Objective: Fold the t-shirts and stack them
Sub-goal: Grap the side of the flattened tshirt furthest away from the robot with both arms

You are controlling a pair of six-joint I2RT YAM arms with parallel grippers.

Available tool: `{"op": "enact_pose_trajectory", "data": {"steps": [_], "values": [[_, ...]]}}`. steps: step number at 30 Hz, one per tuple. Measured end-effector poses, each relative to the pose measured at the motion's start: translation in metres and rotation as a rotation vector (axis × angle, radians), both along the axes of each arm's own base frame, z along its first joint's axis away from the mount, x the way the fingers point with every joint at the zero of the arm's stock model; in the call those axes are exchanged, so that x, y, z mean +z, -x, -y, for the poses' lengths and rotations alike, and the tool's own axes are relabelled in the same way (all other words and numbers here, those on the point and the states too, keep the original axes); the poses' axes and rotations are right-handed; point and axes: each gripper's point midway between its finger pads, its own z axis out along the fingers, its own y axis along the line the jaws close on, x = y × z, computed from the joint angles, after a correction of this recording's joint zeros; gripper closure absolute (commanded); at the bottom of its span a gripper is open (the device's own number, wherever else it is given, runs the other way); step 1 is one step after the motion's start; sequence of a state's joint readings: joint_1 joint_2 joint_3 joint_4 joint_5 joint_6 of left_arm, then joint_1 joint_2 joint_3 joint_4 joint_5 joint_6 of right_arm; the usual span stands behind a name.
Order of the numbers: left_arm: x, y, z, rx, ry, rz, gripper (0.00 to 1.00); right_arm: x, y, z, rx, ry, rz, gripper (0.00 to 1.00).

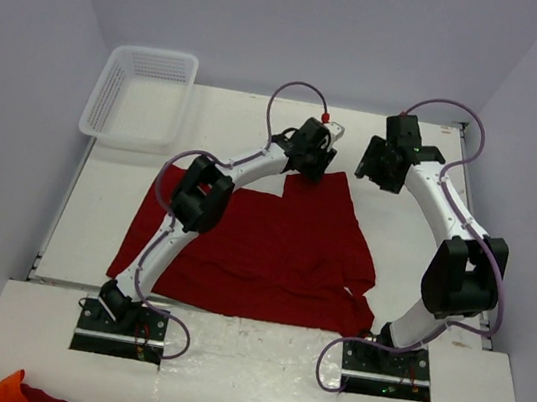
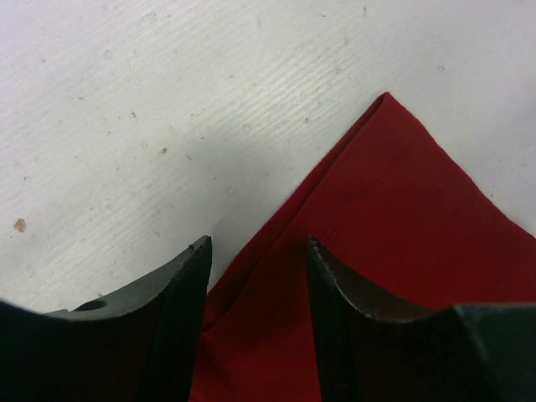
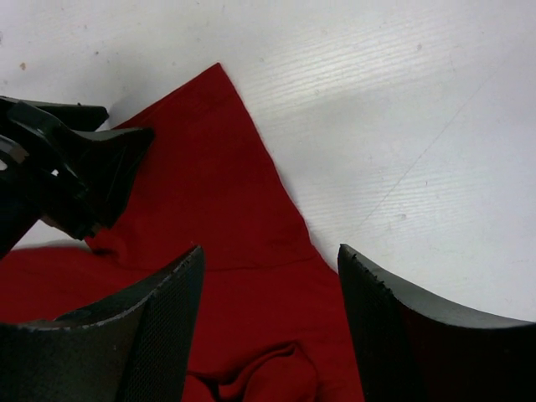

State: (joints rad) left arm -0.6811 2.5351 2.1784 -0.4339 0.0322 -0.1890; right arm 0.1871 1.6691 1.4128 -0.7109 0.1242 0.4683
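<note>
On the white table (image 1: 251,118), you have the dark red t-shirt (image 1: 272,247) lying spread and rumpled, your left gripper (image 2: 257,247) parted astride an edge of its far corner, your right gripper (image 3: 270,255) released just beside that corner, neither clenched on cloth.

Your flat white table (image 1: 107,197), faintly speckled, a rumpled dark red cloth t-shirt (image 1: 282,244) spread across its middle toward six o'clock, a white plastic mesh basket (image 1: 105,96) at your eleven o'clock corner.
</note>
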Motion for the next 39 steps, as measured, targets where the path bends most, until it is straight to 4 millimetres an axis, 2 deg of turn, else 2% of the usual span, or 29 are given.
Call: {"op": "enact_pose_trajectory", "data": {"steps": [3,6,7,9,10,13,25,35,39], "values": [[-0.004,0.000,-0.001,-0.004,-0.005,0.002,0.54,0.003,-0.004,-0.002,0.005,-0.011,0.007,0.34],[-0.005,-0.001,-0.001,-0.007,-0.004,0.013,0.64,0.004,-0.006,-0.003,0.006,-0.015,0.012,0.34],[-0.005,-0.001,-0.001,-0.009,-0.004,0.016,0.73,0.003,-0.007,-0.003,0.005,-0.015,0.009,0.34],[-0.006,0.000,-0.002,-0.006,0.001,0.018,0.82,0.002,-0.009,-0.003,0.005,-0.014,0.005,0.34],[-0.006,0.000,-0.003,-0.007,0.001,0.018,0.92,0.001,-0.011,-0.003,0.005,-0.015,0.000,0.34],[-0.007,0.001,-0.005,-0.004,0.003,0.020,1.00,-0.003,-0.018,-0.006,0.008,-0.017,-0.014,0.34],[-0.006,0.012,-0.015,-0.002,-0.009,0.003,1.00,-0.023,-0.032,-0.013,0.019,-0.027,-0.090,0.33],[-0.002,0.035,-0.032,0.013,-0.031,-0.046,1.00,-0.050,-0.063,-0.036,0.077,-0.096,-0.178,0.35],[0.001,0.039,-0.033,0.010,-0.025,-0.053,1.00,-0.064,-0.067,-0.044,0.103,-0.122,-0.230,0.36]]}}
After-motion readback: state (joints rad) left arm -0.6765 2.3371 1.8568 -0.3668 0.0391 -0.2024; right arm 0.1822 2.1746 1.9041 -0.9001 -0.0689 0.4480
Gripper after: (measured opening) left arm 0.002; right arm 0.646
